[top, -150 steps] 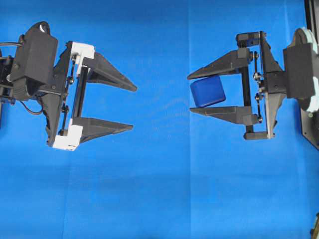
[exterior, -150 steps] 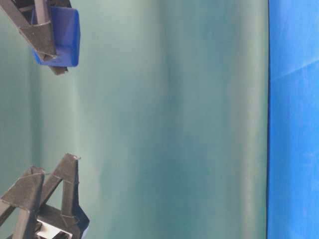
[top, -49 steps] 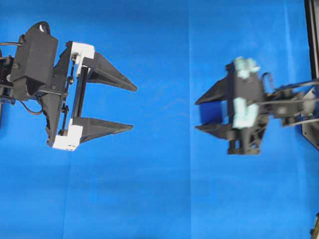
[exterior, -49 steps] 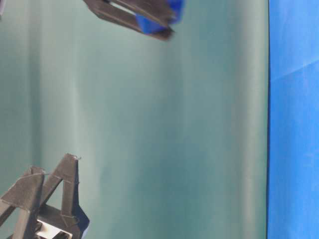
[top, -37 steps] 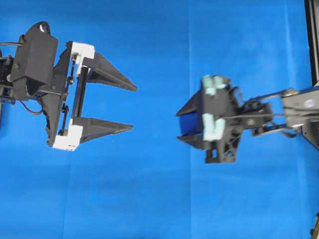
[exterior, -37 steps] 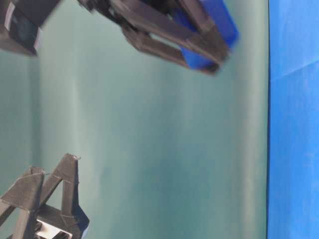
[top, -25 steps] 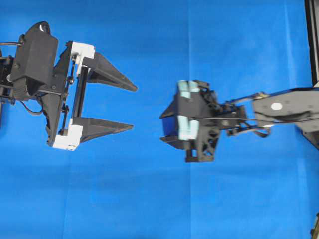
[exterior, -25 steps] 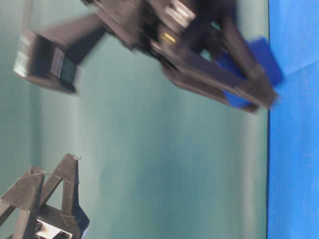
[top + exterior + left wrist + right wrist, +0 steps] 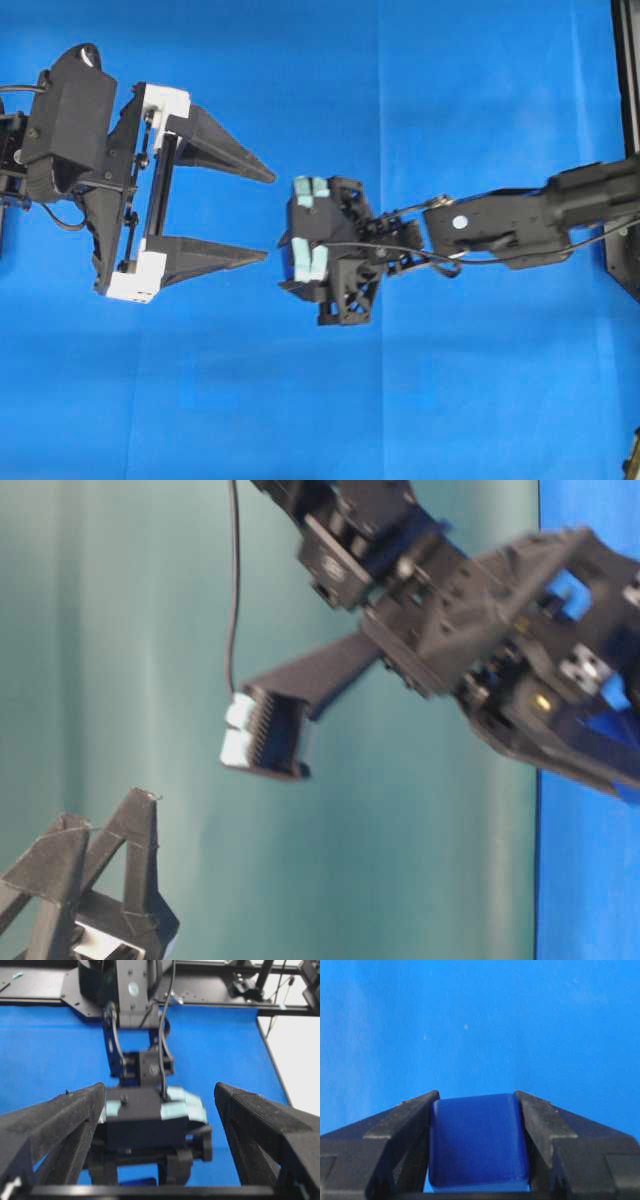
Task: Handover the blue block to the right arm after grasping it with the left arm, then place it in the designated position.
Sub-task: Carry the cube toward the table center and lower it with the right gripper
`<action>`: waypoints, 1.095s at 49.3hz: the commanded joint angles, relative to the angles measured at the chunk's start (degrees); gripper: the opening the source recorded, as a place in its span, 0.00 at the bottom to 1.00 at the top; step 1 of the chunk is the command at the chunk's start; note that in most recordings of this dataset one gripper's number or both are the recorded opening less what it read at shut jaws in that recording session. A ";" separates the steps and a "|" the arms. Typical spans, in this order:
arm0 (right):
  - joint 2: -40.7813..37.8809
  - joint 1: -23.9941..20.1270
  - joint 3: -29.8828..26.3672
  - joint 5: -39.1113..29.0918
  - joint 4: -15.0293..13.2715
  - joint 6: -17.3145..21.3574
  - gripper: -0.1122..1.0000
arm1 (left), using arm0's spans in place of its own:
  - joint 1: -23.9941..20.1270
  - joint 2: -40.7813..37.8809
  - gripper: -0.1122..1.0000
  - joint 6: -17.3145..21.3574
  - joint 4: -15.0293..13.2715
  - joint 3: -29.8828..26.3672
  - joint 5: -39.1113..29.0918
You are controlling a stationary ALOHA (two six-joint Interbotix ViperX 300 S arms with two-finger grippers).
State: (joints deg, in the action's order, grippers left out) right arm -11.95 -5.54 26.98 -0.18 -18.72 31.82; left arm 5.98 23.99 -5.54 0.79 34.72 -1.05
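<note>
The right gripper [image 9: 477, 1102] is pinching the blue block [image 9: 477, 1140] between its two fingers, pointing down toward the blue cloth [image 9: 450, 400] near the table's middle. The left gripper [image 9: 265, 215] is hanging just beside it, fingers spread wide and holding nothing. The risk: letting go too high could make the block bounce or roll off its intended spot.

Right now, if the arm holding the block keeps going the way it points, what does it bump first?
Probably the blue cloth: the right gripper holding the blue block points down at it, nothing between.
</note>
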 commanded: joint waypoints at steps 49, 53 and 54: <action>-7.91 1.32 -5.36 5.45 0.26 0.09 0.48 | 0.00 0.35 0.94 0.18 0.00 -1.14 0.26; -7.91 1.32 -5.45 5.45 0.26 0.09 0.48 | -0.09 0.35 0.94 0.18 0.00 -1.14 0.35; -7.91 1.32 -5.54 5.45 0.26 0.09 0.48 | 0.00 0.35 0.94 0.18 0.00 -1.14 0.26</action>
State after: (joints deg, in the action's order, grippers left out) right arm -20.92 -4.39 22.68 4.75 -18.54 31.82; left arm 5.98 23.99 -5.45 0.79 34.72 -1.05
